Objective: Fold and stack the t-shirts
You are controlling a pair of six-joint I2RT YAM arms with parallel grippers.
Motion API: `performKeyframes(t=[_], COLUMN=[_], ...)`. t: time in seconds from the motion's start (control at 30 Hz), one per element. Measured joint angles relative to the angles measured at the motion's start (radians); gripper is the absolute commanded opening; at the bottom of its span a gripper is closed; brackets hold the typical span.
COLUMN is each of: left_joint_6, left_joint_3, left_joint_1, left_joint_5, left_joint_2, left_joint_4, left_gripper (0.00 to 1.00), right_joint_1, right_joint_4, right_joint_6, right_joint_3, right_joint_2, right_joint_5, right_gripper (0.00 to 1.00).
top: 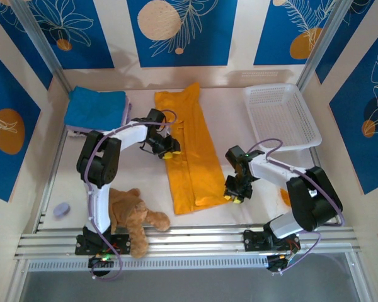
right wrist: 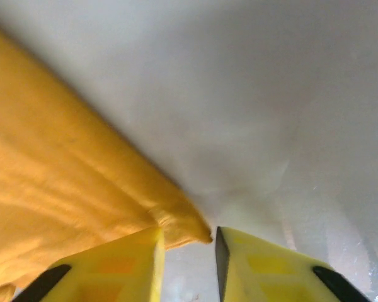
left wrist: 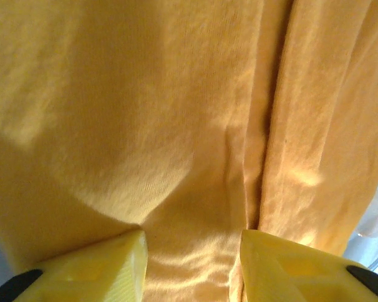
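Between the left jaws, which stand released and apart just above the cloth, we see the large mustard-orange cotton t-shirt (left wrist: pixel 176 126), a long folded strip on the white surface (right wrist: pixel 271 94). Its near corner lies at the tips of the right jaws, narrowly parted and grasping nothing. A folded blue cotton t-shirt (top: pixel 96 106) sits far left of the left jaws.
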Motion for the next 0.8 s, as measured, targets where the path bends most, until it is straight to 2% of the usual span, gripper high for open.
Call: performKeyframes(t=[0.17, 0.33, 0.57, 0.8], left_joint_6=[0.041, 0.052, 0.027, -0.04], left_joint_3=[-0.001, -0.064, -0.252, -0.349], left_joint_1=[-0.013, -0.056, -0.19, -0.344], left_joint_5=[-0.056, -0.09, -0.152, -0.255], left_joint_2=[-0.101, -0.246, -0.362, -0.441], left_joint_4=[-0.09, -0.121, -0.156, -0.192], left_gripper=[0.43, 0.43, 0.43, 0.44], right_joint_1=[-0.002, -0.018, -0.025, -0.025], right_joint_4=[-0.008, 0.007, 0.027, 0.057], right_joint_6=[-0.011, -0.024, -0.056, -0.074], right_joint_3=[0.0, -0.016, -0.021, -0.045], right_joint_2=[-0.107, -0.118, -0.07, -0.017], right_joint_5=[0.0, -0.005, -0.004, -0.004], right_gripper=[0.37, 0.37, 0.37, 0.33])
